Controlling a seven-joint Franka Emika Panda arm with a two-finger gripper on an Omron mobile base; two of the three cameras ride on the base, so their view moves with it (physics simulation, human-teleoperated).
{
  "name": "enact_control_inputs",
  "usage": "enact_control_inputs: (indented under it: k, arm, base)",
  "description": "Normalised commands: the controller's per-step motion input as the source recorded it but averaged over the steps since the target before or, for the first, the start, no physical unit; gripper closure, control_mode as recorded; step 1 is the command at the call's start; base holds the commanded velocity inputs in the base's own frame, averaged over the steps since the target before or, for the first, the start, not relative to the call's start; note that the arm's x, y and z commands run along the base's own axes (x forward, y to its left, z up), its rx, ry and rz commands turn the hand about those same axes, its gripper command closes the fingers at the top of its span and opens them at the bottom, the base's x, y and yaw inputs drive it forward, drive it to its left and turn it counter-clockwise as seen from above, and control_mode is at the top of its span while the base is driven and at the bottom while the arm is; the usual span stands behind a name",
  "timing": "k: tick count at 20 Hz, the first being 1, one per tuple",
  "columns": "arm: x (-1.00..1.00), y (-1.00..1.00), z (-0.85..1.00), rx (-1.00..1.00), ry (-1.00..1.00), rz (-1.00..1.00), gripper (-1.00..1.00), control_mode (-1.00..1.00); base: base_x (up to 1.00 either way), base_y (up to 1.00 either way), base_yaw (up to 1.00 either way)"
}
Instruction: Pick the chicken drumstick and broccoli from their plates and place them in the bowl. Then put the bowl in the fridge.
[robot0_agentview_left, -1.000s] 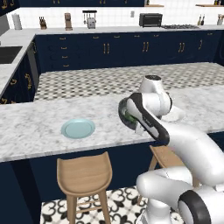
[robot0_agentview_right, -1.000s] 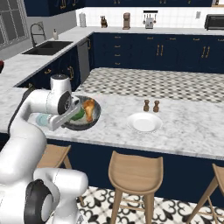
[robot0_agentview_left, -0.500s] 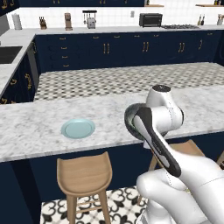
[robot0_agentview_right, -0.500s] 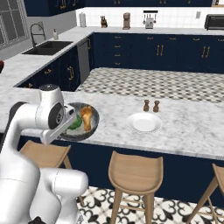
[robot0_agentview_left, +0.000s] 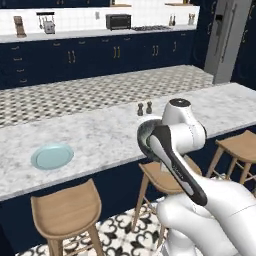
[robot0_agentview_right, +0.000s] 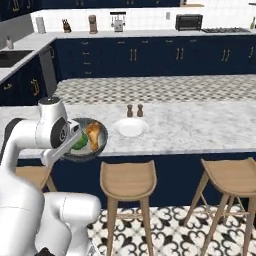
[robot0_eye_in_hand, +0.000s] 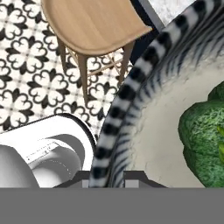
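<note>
My claw (robot0_eye_in_hand: 108, 178) is clamped on the bowl (robot0_agentview_right: 95, 145) rim, bowl off the counter (robot0_agentview_right: 200, 125) over a stool (robot0_eye_in_hand: 89, 24). Broccoli (robot0_agentview_right: 80, 141) and drumstick (robot0_agentview_right: 93, 135) inside. White plate (robot0_agentview_right: 130, 127) and blue plate (robot0_agentview_left: 52, 156) on counter.

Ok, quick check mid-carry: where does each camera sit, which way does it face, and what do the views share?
Left base view: behind the arm to its left, facing the marble counter with the blue plate; arm lower right.
Right base view: behind to its right, facing the white plate; arm lower left.
Hand view: on the hand, along the gripper, shut on the bowl rim, broccoli inside.
Shared: bowl and counter.
</note>
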Motion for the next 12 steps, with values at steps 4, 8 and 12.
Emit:
enact_control_inputs:
  k: [4, 8, 12]
  arm:
    - [0.0, 0.0, 0.0, 0.0, 0.0, 0.0, 1.0, 1.0]
    - [0.0, 0.0, 0.0, 0.0, 0.0, 0.0, 1.0, 1.0]
    - [0.0, 0.0, 0.0, 0.0, 0.0, 0.0, 1.0, 1.0]
  base:
    - [0.0, -0.06, -0.92]
    - [0.0, -0.05, -0.91]
    - [0.0, -0.06, -0.91]
